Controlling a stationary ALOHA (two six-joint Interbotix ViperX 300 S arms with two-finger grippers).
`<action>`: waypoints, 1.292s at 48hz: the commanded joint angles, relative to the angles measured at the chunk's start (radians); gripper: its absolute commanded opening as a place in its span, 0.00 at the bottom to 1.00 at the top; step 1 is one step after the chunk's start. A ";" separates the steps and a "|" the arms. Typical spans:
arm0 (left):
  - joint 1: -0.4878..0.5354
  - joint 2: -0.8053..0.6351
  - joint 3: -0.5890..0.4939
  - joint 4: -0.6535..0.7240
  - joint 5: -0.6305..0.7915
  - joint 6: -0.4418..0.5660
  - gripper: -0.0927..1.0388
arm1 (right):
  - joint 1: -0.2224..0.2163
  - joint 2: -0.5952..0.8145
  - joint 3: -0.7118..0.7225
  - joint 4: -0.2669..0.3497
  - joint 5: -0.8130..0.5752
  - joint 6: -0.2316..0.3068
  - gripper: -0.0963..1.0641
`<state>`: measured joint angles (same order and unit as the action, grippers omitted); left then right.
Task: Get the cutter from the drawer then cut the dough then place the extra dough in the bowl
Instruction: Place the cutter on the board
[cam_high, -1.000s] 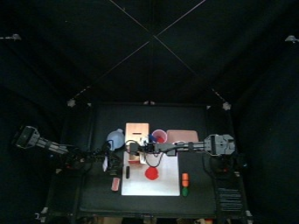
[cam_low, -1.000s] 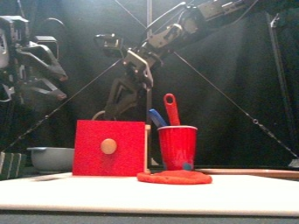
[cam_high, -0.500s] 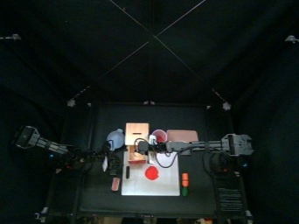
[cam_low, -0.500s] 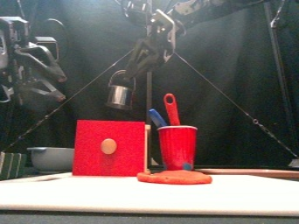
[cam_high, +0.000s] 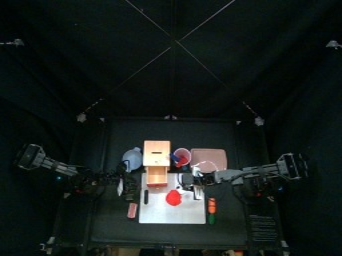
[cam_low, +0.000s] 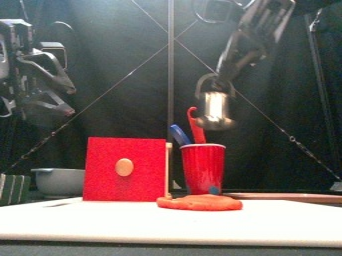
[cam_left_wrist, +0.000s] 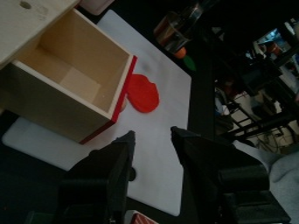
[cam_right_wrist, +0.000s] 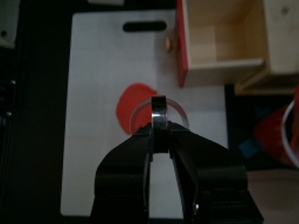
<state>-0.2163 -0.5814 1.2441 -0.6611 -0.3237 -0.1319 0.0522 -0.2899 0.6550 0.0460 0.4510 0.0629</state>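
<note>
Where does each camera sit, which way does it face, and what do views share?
Top view: high overhead, looking down on the board; both arms enter from the sides.
Front view: table's front edge, looking level at the drawer, cup and dough; the right gripper hangs above with the cutter.
Left wrist view: on the left arm, facing the open drawer; left gripper's open jaws show.
Right wrist view: on the right arm, above the dough; its jaws clamp the cutter.
Shared: all four show the dough.
</note>
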 joint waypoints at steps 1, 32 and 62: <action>0.011 -0.002 -0.020 0.003 -0.003 0.002 0.78 | -0.003 -0.035 0.078 0.020 -0.055 0.012 0.54; 0.017 0.000 -0.034 0.003 -0.003 0.000 0.78 | -0.075 0.006 0.199 0.020 -0.153 0.054 0.55; 0.017 0.000 -0.031 0.003 -0.003 0.000 0.78 | -0.091 0.023 0.199 0.032 -0.150 0.054 0.79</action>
<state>-0.2010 -0.5814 1.2333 -0.6611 -0.3237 -0.1335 -0.0353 -0.2531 0.8667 0.0782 0.3068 0.1166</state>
